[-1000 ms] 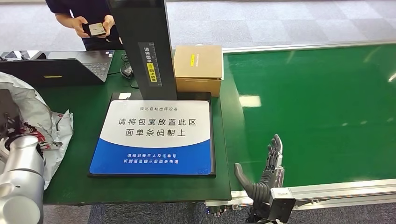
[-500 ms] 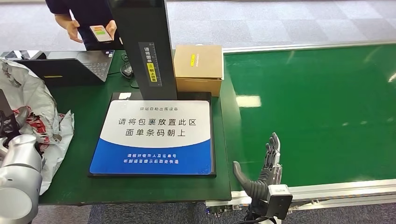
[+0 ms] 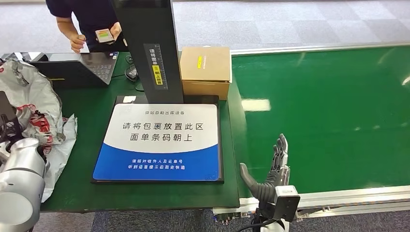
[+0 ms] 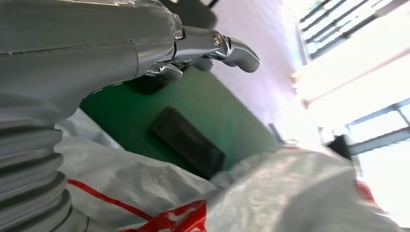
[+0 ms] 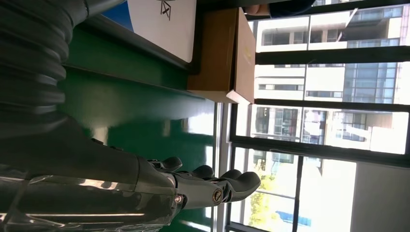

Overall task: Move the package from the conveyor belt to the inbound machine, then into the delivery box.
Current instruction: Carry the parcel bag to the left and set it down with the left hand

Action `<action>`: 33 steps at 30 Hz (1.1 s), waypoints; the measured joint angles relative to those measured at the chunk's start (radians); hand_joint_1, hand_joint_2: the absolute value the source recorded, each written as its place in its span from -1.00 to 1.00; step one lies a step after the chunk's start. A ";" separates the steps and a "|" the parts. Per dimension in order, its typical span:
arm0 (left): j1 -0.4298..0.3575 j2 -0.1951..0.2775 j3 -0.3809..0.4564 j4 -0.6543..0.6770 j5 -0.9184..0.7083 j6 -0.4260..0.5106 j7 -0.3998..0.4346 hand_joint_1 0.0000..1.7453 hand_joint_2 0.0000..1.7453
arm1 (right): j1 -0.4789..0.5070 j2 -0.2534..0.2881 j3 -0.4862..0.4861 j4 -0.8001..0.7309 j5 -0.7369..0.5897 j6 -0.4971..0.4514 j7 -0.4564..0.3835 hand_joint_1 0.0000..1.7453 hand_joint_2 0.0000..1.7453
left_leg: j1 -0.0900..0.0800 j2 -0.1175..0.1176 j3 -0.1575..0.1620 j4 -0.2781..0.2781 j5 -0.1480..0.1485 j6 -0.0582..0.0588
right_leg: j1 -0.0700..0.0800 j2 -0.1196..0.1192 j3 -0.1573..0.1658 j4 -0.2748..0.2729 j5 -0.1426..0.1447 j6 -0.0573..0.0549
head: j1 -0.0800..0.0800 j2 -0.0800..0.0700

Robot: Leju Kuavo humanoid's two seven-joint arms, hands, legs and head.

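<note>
Currently the package (image 3: 205,70) is sitting at the far end of the table (image 3: 159,195), just beside the belt (image 3: 329,111) and touching the right side of the machine's dark post (image 3: 147,43). It is well apart from both hands. The right hand (image 3: 270,171) is hovering at the belt's near edge, fingers (image 3: 279,152) extended and slightly apart, thumb spread to the side, holding nothing. In the right wrist view the package (image 5: 232,48) is lying ahead of the right hand (image 5: 193,186), with bare belt between them.

The package is showing as a plain brown cardboard box, closed, with a small yellow label on its top face.

The left hand (image 4: 145,43) is hanging over a white and red plastic bag (image 3: 34,116) at the table's left end. Its fingers (image 4: 232,46) are reaching out above the bag (image 4: 266,193); they are not gripping it.

The machine's pad (image 3: 162,142), white and blue with printed text, is lying flat between the two hands. A person (image 3: 89,19) is standing behind the table holding a phone (image 3: 104,35), beside a laptop (image 3: 72,67).
</note>
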 joint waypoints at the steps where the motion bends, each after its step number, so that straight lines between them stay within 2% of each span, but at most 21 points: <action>1: -0.002 -0.004 0.000 -0.001 0.020 -0.001 -0.045 -1.00 1.00 | -0.002 0.000 0.000 0.003 0.000 0.000 0.001 -1.00 1.00 | 0.000 0.000 0.000 0.000 0.000 0.000 | 0.000 0.000 0.000 0.000 0.000 0.000 | 0.000 0.000; 5: 0.009 -0.041 -0.016 -0.030 0.152 -0.021 -0.224 -1.00 1.00 | -0.003 0.000 0.002 0.014 0.000 0.000 0.000 -1.00 1.00 | 0.000 0.000 0.000 0.000 0.000 0.000 | 0.000 0.000 0.000 0.000 0.000 0.000 | 0.000 0.000; 8: 0.058 -0.087 -0.076 -0.121 0.294 -0.046 -0.270 -1.00 1.00 | -0.002 0.000 0.002 0.019 0.000 0.000 -0.004 -1.00 1.00 | -0.001 0.000 0.000 0.000 0.000 0.000 | -0.001 0.000 0.000 0.000 0.000 0.000 | 0.000 0.000; 11: 0.127 -0.125 -0.187 -0.248 0.426 -0.061 -0.270 -1.00 1.00 | 0.000 0.000 0.002 0.021 0.001 0.000 -0.005 -1.00 1.00 | -0.001 0.000 -0.001 0.000 0.000 0.000 | -0.001 0.000 0.000 0.000 0.000 0.000 | 0.000 0.000; 14: 0.217 -0.157 -0.331 -0.426 0.514 -0.070 -0.260 -1.00 1.00 | 0.010 0.000 0.001 0.021 0.004 -0.001 -0.005 -1.00 1.00 | -0.001 0.000 -0.001 0.000 -0.001 0.000 | -0.001 0.000 0.000 -0.001 0.000 0.000 | 0.000 0.000; 20: 0.396 -0.194 -0.571 -0.760 0.551 -0.067 -0.243 -1.00 1.00 | 0.042 0.000 -0.001 0.016 0.007 -0.001 -0.013 -1.00 1.00 | -0.001 0.000 -0.002 0.000 -0.002 0.000 | -0.001 0.000 -0.001 -0.001 0.000 0.000 | 0.000 0.000; 24: 0.437 -0.198 -0.635 -0.855 0.560 -0.067 -0.238 -1.00 1.00 | 0.049 0.000 -0.004 0.015 0.007 -0.001 -0.015 -1.00 1.00 | 0.000 0.000 -0.001 0.000 -0.001 0.000 | 0.000 0.000 -0.001 -0.001 0.000 0.000 | 0.000 0.000; 29: 0.454 -0.198 -0.663 -0.903 0.565 -0.068 -0.237 -1.00 1.00 | 0.052 0.000 -0.007 0.013 0.007 -0.001 -0.015 -1.00 1.00 | 0.000 0.000 -0.001 0.000 -0.001 -0.001 | 0.000 0.000 -0.001 0.000 0.000 0.000 | 0.000 0.000; 33: 0.480 -0.199 -0.693 -0.939 0.545 -0.120 -0.227 -1.00 1.00 | 0.056 0.000 -0.009 0.012 0.009 -0.001 -0.015 -1.00 1.00 | 0.000 0.000 -0.001 0.000 -0.001 0.000 | 0.000 0.000 -0.001 0.000 0.000 0.000 | 0.000 0.000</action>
